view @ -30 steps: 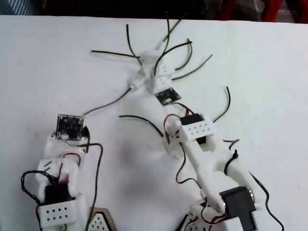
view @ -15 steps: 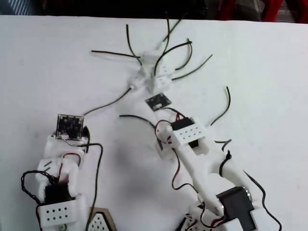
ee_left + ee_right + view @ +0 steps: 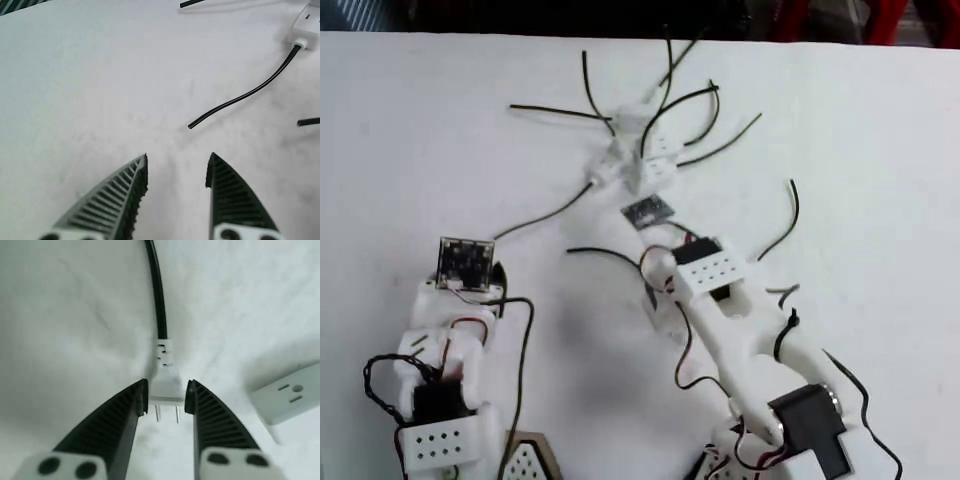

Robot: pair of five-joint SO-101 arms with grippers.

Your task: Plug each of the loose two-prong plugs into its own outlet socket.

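The right jaws were clamped on a white two-prong plug (image 3: 166,385), near an outlet socket (image 3: 287,397). The left jaws stood apart above the worktop (image 3: 75,75).

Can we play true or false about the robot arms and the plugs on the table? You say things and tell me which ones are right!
1. The right end effector holds a white plug between its fingers. True.
2. That plug's prongs are pushed into the outlet socket. False: the prongs are bare and the socket lies apart, off to one side.
3. The left end effector is open with nothing in it. True.
4. The held plug's cord is red. False: it is black.
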